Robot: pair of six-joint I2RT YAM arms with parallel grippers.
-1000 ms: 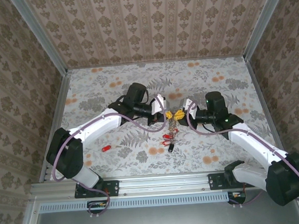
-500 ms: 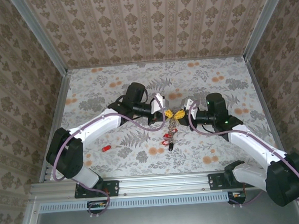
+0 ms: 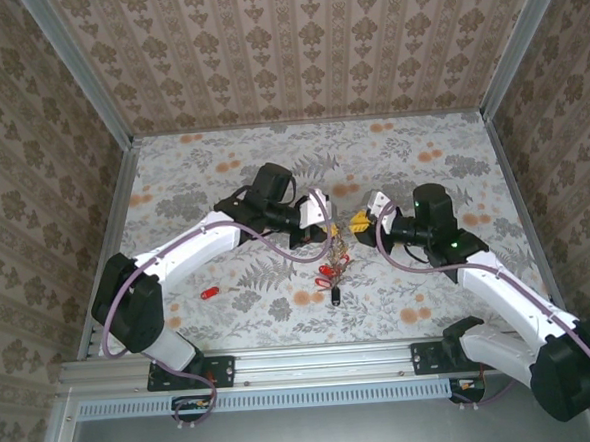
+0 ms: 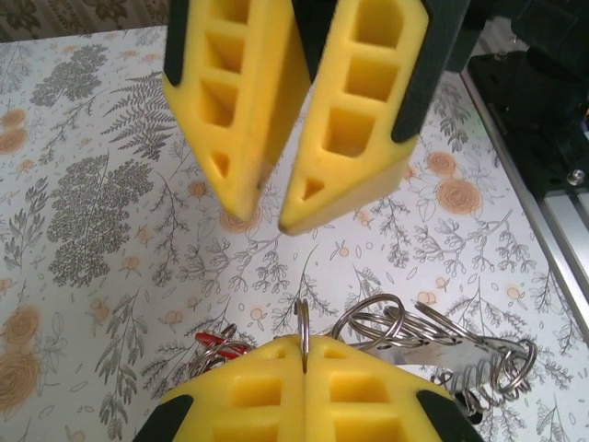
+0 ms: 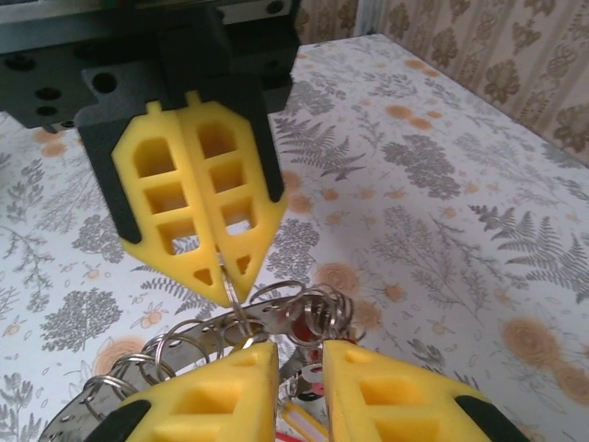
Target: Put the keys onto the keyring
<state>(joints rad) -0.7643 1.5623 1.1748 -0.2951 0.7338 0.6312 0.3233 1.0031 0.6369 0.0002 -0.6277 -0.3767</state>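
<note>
Left wrist view shows the grey metal keyring [image 4: 409, 348], a bunch of silver wire loops round a flat plate, held clear above the floral-patterned table [image 4: 110, 184]. The yellow-foam left end effector [image 4: 304, 343] is pinched tight on one thin loop of it. Red plastic-headed keys [image 3: 329, 272] dangle beneath the bunch, seemingly threaded already. The right end effector [image 5: 299, 359] sits just beside the loops, jaws a narrow gap apart, holding nothing. One small red key [image 3: 210, 291] lies well apart on the table. To do this well, the left should hold the loop steady while the right fetches that stray key and feeds its hole onto a free coil end.
</note>
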